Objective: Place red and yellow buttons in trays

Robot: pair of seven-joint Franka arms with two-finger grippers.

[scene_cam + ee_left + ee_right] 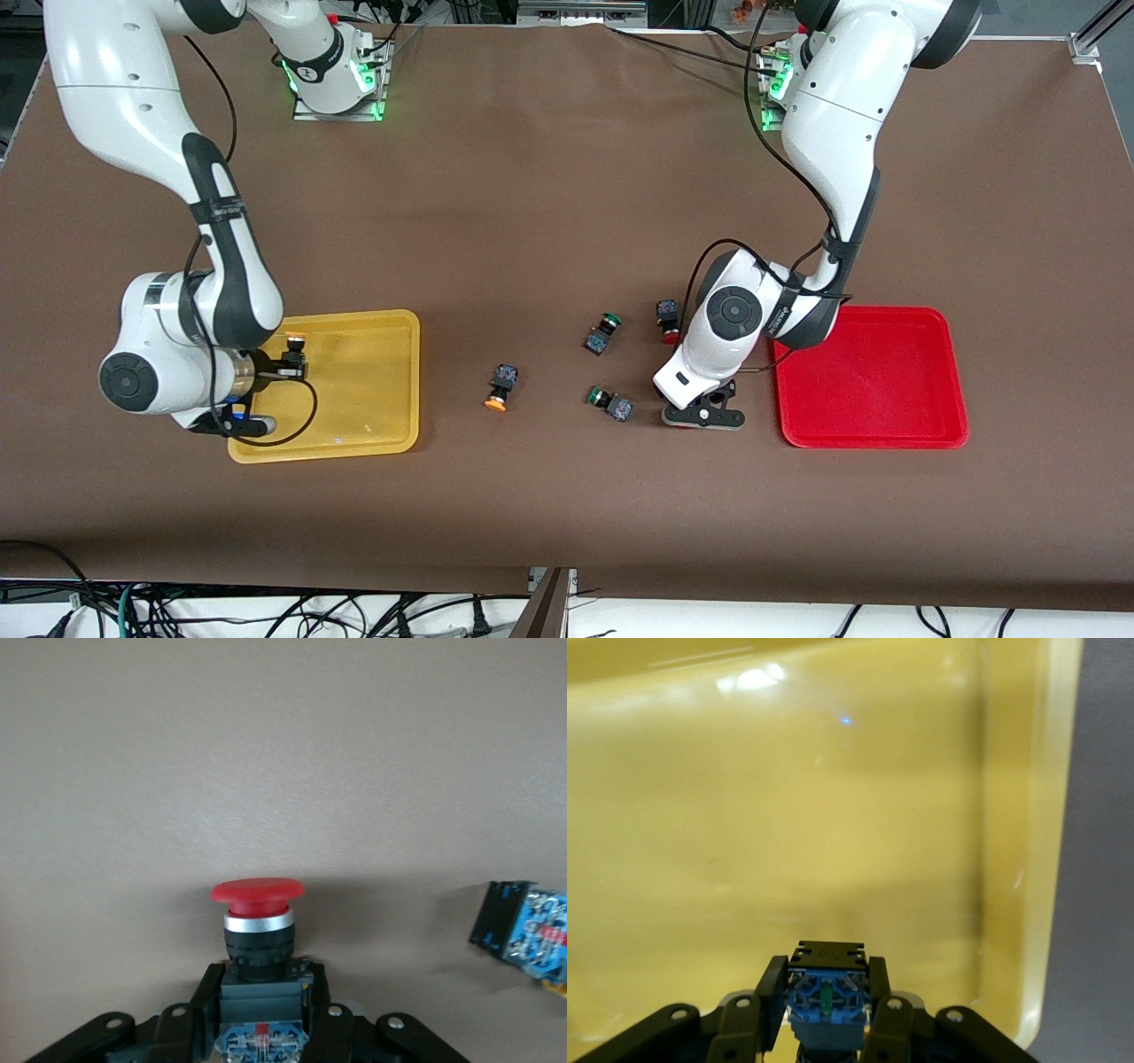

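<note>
My right gripper [294, 356] is shut on a yellow button [295, 340] and holds it over the yellow tray [372, 416]. The right wrist view shows that button's bluish base [826, 999] between my fingers above the tray floor [833, 815]. My left gripper [704, 416] is low at the table beside the red tray [873, 381]. It is shut on a red button [258, 921] by its black body. A second red button [667, 321] and a second yellow button [501, 387] lie on the table between the trays.
Two green-capped buttons [602, 332] [609, 401] lie near the left gripper. The left wrist view shows another button's blue base [530, 928] close by, its cap out of view. The brown table mat runs wide around both trays.
</note>
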